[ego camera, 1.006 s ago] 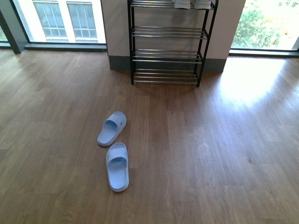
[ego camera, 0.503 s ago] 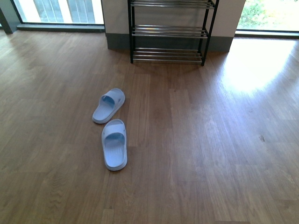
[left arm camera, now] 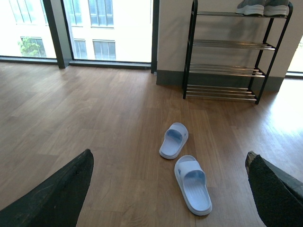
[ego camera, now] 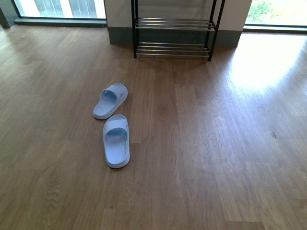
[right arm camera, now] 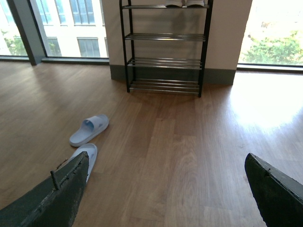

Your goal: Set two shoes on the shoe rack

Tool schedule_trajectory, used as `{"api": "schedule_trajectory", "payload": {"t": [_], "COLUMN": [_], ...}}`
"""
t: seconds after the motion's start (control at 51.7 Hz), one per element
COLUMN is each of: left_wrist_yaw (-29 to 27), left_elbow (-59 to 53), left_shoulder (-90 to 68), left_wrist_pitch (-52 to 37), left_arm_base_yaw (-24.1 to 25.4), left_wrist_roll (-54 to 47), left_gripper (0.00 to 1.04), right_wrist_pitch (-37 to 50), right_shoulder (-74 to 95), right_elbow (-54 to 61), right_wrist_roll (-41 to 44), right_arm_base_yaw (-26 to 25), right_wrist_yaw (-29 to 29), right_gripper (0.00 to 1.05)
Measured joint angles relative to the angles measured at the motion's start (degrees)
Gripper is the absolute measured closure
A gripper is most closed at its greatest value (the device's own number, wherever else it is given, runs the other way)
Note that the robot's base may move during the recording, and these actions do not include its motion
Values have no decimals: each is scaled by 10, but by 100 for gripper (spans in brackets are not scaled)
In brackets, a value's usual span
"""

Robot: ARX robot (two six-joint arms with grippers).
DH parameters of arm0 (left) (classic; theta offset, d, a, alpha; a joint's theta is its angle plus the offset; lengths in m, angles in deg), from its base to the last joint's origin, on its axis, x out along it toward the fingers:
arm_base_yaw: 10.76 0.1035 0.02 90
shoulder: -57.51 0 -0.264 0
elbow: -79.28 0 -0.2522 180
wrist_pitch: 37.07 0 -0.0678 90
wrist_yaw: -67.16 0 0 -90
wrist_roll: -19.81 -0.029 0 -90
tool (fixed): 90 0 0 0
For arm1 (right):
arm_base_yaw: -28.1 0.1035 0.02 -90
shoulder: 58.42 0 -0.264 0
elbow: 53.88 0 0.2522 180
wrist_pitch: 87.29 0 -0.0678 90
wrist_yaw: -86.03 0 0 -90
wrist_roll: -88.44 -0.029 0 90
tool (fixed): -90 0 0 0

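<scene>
Holds nothing in left tool (left arm camera: 168,157) or right tool (right arm camera: 166,158), both wide open. Sees two slides (ego camera: 116,140) close together on the floor (ego camera: 216,143), apart from the rack (ego camera: 172,21) at its far edge, sneakers (left arm camera: 262,7) on top.

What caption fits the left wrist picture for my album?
Two pale blue slides on the wood floor, grey sneakers atop the black shoe rack.

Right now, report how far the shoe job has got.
Done: the grey sneakers sit on the top tier of the shoe rack. In hand: nothing; both wrist views show jaws wide open and empty. Left: the near slide and far slide lie on the floor, short of the rack.
</scene>
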Motion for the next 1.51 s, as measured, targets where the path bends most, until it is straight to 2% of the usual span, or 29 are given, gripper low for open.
{"api": "schedule_trajectory", "payload": {"t": [1.509], "left_wrist_yaw": [0], "left_elbow": [0], "left_shoulder": [0], "left_wrist_pitch": [0], "left_arm_base_yaw": [0], "left_wrist_roll": [0], "left_gripper": [9], "right_wrist_pitch": [0], "right_shoulder": [0], "right_elbow": [0], "right_wrist_roll": [0], "right_arm_base_yaw": [0], "right_wrist_yaw": [0], "right_gripper": [9]}}
